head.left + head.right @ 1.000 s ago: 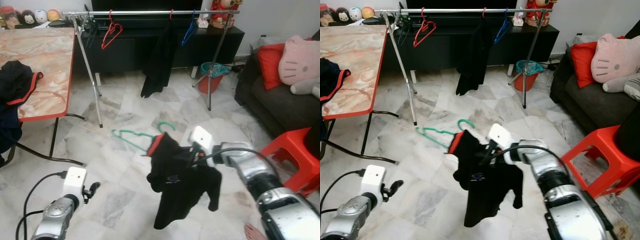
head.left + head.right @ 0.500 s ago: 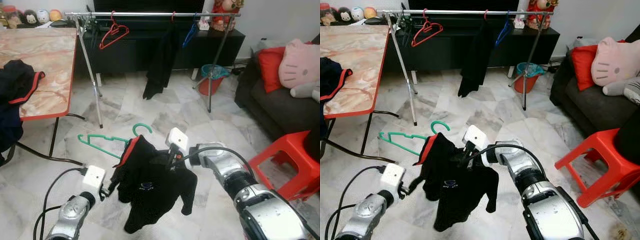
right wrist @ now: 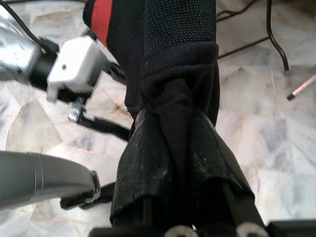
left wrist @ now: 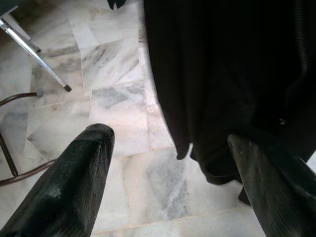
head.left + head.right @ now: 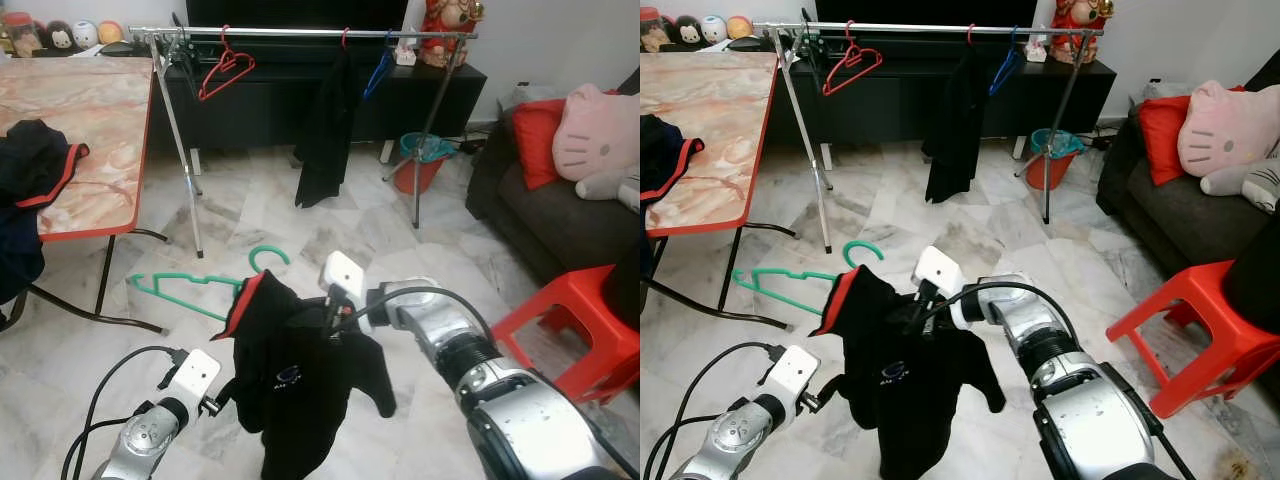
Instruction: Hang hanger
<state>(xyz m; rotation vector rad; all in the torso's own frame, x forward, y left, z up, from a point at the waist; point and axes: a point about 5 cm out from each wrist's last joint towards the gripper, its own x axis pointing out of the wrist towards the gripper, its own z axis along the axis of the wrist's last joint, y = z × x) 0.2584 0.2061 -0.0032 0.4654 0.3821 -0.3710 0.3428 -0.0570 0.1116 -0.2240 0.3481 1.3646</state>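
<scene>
A green hanger (image 5: 190, 285) carries a black garment (image 5: 300, 380) with a red collar, held up over the marble floor. My right gripper (image 5: 327, 312) is shut on a bunched fold of the garment (image 3: 173, 113) near its top. My left gripper (image 5: 222, 396) is open low at the garment's left edge; in the left wrist view its fingers (image 4: 74, 182) stand wide apart with the cloth (image 4: 222, 74) hanging just ahead of them. The metal clothes rail (image 5: 300, 32) stands at the far side of the room.
On the rail hang a red hanger (image 5: 225, 70), a black garment (image 5: 325, 130) and a blue hanger (image 5: 378, 65). A marble table (image 5: 90, 110) with dark clothes (image 5: 30, 160) is on the left. A red stool (image 5: 580, 320) and a sofa (image 5: 530, 200) are on the right.
My right gripper has carried the garment and hanger to the left. My left arm has come in to the garment's left edge. The camera has shifted a little.
</scene>
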